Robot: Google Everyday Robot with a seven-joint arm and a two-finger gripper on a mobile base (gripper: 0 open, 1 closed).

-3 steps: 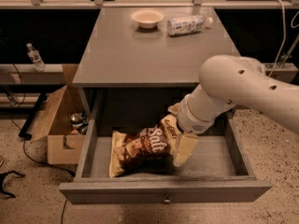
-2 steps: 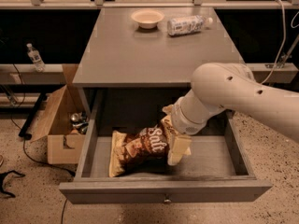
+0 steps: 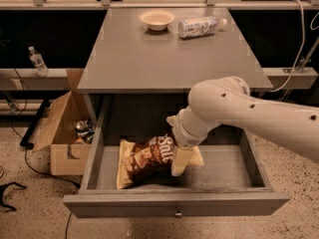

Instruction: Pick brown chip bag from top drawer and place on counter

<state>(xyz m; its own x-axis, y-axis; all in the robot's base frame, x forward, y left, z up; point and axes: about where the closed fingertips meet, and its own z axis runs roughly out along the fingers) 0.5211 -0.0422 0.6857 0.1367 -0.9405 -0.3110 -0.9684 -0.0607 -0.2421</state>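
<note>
The brown chip bag (image 3: 147, 159) lies in the open top drawer (image 3: 174, 205), left of centre, with white "Salt" lettering facing up and pale yellow ends. My gripper (image 3: 178, 154) reaches down into the drawer on the cream arm and sits at the bag's right end, touching or overlapping it. The arm hides part of that end. The counter (image 3: 164, 54) is the flat grey top above the drawer.
A white bowl (image 3: 157, 19) and a white-labelled plastic bottle (image 3: 199, 27) lie at the back of the counter. A brown cardboard box (image 3: 65, 133) with cans stands on the floor left of the drawer. A small bottle (image 3: 37, 61) stands on a left shelf.
My gripper and arm have moved left in the drawer, closer over the bag's right end. The bag has stayed in place.
</note>
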